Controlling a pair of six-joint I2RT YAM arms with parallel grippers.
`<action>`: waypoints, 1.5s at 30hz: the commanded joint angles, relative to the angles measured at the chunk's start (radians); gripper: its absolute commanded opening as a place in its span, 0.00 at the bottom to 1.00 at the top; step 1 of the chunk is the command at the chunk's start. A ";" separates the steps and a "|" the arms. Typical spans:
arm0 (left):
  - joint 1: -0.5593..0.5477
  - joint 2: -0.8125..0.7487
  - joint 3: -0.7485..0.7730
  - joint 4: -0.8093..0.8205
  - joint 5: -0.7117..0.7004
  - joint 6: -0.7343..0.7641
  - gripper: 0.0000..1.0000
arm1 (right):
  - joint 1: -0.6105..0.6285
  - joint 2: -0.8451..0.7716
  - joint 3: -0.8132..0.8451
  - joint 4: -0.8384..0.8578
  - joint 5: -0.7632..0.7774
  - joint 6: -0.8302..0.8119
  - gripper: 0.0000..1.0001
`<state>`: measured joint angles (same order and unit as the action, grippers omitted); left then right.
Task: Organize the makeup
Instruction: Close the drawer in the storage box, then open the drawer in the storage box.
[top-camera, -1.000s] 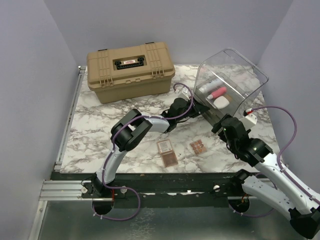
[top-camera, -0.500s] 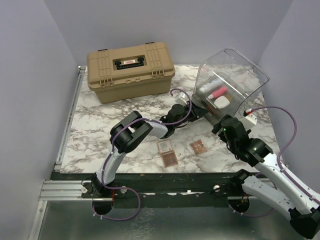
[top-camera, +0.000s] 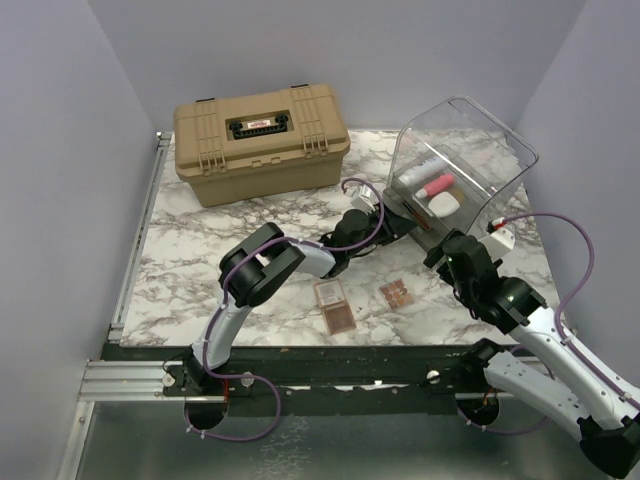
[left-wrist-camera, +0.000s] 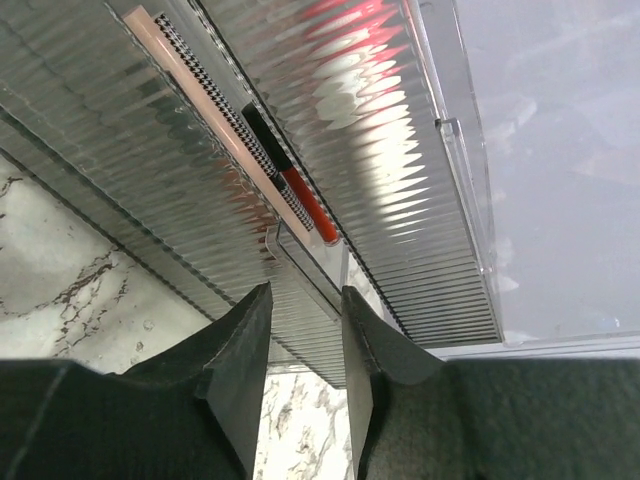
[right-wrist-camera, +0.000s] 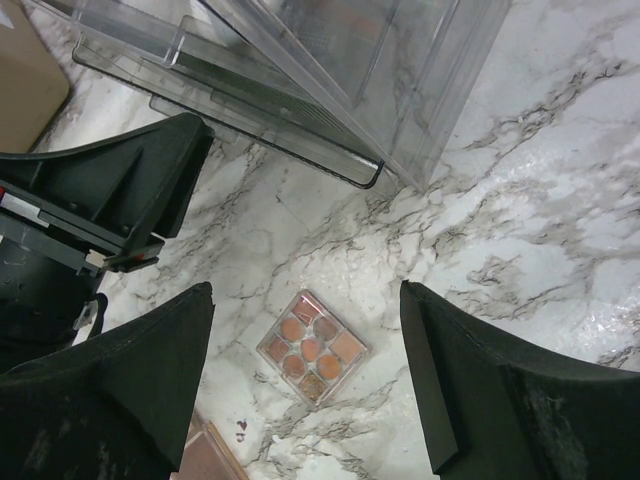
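Observation:
The clear bin (top-camera: 470, 135) holds a pink tube (top-camera: 436, 185), a white tube (top-camera: 418, 172) and a white oval piece (top-camera: 444, 204). Its low drawer (left-wrist-camera: 150, 150) stands pulled out and holds a red and black pencil (left-wrist-camera: 292, 182) and a pink checked stick (left-wrist-camera: 215, 105). My left gripper (left-wrist-camera: 305, 290) is at the drawer's front, jaws narrowly apart, with the clear handle (left-wrist-camera: 310, 268) at the fingertips. My right gripper (right-wrist-camera: 305, 288) is wide open and empty above a nine-pan eyeshadow palette (right-wrist-camera: 312, 346). One more brown-pink palette lies on the marble table.
A large tan hard case (top-camera: 260, 140) stands shut at the back left. The bin sits at the back right, close to the right wall. The left arm (right-wrist-camera: 90, 200) stretches across the table's middle, just left of the right gripper. The drawer (right-wrist-camera: 250, 110) juts toward both grippers.
My left gripper has moved a little to the front, along the bin's drawer. The right arm and the palettes have not moved.

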<state>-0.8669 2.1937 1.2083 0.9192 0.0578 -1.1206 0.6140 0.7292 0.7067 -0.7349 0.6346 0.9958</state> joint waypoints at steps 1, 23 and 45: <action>-0.009 -0.062 -0.012 -0.005 0.004 0.067 0.38 | 0.001 -0.009 -0.002 -0.018 0.027 0.020 0.81; -0.012 0.046 0.087 -0.011 0.045 0.056 0.08 | 0.001 -0.004 -0.005 -0.011 0.006 0.015 0.81; -0.007 -0.025 0.000 -0.052 0.001 0.129 0.33 | 0.001 0.002 0.003 -0.008 0.015 0.014 0.81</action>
<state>-0.8726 2.2280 1.2255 0.8680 0.0795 -1.0332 0.6140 0.7280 0.7067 -0.7345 0.6342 0.9958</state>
